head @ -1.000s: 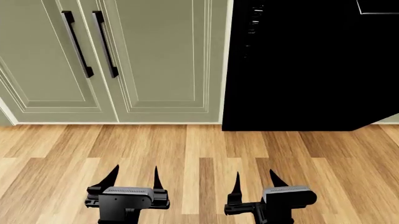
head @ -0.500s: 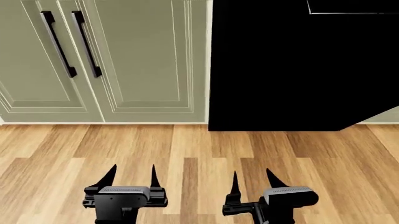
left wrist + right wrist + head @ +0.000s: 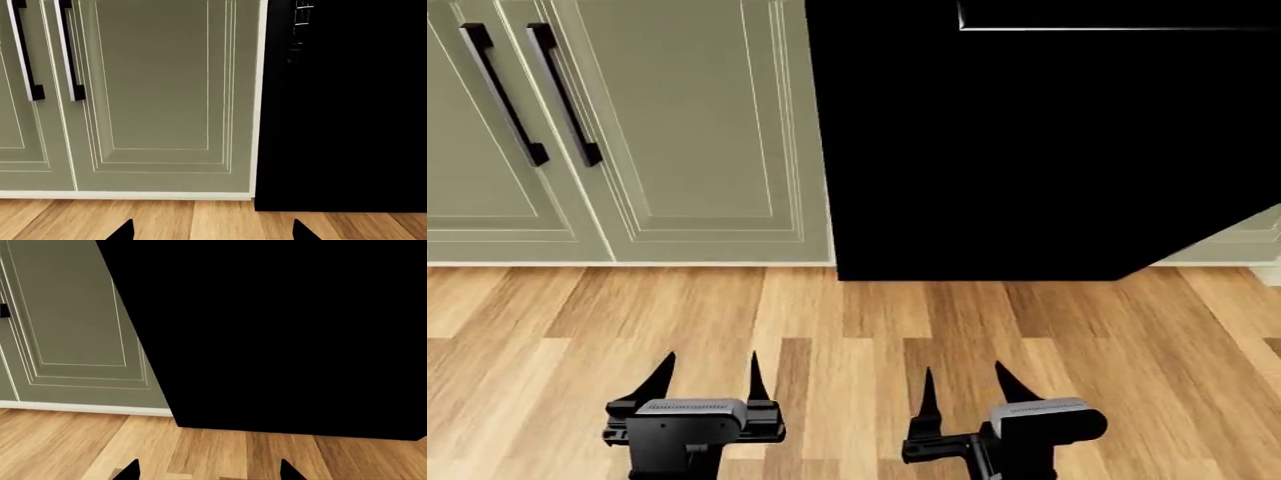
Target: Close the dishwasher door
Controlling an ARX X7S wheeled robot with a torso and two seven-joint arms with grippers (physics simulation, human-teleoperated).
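The dishwasher door is a large glossy black panel filling the upper right of the head view, its lower edge slanting up at the right. It also fills the right of the left wrist view, with small white marks near the top, and most of the right wrist view. No handle shows. My left gripper and right gripper hang open and empty over the wood floor, well short of the door. Only the fingertips show in the left wrist view, and the fingertips in the right wrist view.
Pale green panelled cabinet doors with black bar handles stand left of the black panel. A pale baseboard runs under them. Wood plank floor lies between me and the cabinets.
The head view has shifted right: the cabinets and the black panel have slid left in the picture, and the panel takes up more of it. Both grippers keep the same open pose.
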